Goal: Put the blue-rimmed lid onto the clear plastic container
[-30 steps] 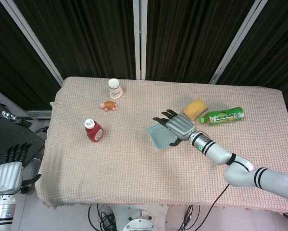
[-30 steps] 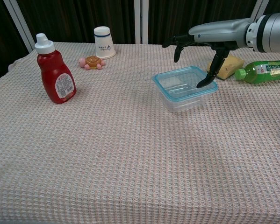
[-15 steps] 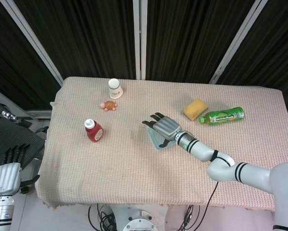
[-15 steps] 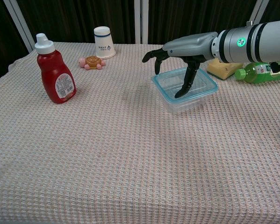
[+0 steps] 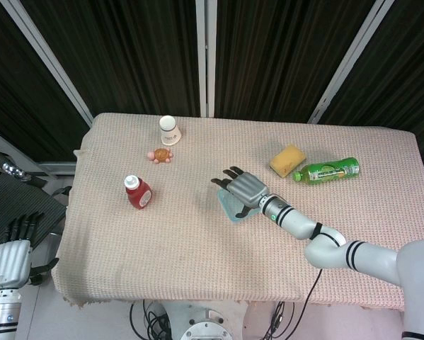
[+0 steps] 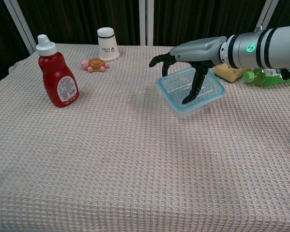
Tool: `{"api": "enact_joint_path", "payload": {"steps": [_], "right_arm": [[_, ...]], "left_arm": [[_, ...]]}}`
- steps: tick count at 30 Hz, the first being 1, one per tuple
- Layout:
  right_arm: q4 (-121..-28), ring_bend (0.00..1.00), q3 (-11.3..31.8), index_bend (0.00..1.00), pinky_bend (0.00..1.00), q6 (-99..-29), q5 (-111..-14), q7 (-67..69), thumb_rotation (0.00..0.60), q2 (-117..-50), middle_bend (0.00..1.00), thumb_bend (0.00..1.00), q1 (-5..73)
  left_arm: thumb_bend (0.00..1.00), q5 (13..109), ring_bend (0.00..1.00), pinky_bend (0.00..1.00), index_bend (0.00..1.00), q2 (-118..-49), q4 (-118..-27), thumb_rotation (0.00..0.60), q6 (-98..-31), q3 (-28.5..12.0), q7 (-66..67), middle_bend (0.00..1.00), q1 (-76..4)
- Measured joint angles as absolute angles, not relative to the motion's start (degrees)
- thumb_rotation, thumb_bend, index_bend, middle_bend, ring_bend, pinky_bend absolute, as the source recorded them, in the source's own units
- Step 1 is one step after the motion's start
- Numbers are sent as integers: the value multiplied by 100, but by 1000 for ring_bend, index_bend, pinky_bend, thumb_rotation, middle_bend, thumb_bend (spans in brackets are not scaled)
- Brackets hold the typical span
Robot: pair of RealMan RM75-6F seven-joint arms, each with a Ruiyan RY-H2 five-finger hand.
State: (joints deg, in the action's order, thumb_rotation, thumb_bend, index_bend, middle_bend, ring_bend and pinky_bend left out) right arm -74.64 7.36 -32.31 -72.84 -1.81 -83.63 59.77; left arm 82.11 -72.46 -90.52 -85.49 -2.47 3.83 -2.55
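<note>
Chest view, fingers: the right hand (image 6: 190, 58) has its dark fingers (image 6: 190, 92) spread and curved down over the clear plastic container with the blue-rimmed lid (image 6: 190, 92); one tip reaches the lid surface, and I cannot tell whether anything is pinched.
Lid: it appears to lie on the container, tilted together with it.
Handling: light, thin, stiff plastic, smooth and slippery; I judge it slides easily on the woven beige counter (image 6: 135, 159).
Where to take hold: the blue rim edges, then press at the corners.
Left hand (image 5: 10, 255): low beside the counter, fingers straight, holding nothing.
</note>
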Motion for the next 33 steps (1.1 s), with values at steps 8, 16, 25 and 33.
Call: {"api": "enact_joint_path", "payload": {"steps": [8,16,25,33], "right_arm": [[-8182,0,794,29,0,-4015,-7509,-25,600,-7643,199,27,5558],[-8980,0,536,0,0,-5417,-7758,-14,600,-6822,100,48,4502],[-9381,0,-12,0,0,-7829,-8210,292,600,-6313,1,64,2568],[-9269,0,-485,0,0,-9017,-8962,763,600,-6280,0,63,1374]], "left_arm": [[0,8269,0,0,93,-7219,-9081,600,-8613,-278,389,61,-262],[0,8309,0,0,93,-7267,-8982,600,-8713,-364,404,62,-290],[0,8399,0,0,93,-7292,-8945,600,-8830,-462,551,62,-354],[0,8476,0,0,93,-7304,-9027,600,-8859,-452,718,62,-389]]}}
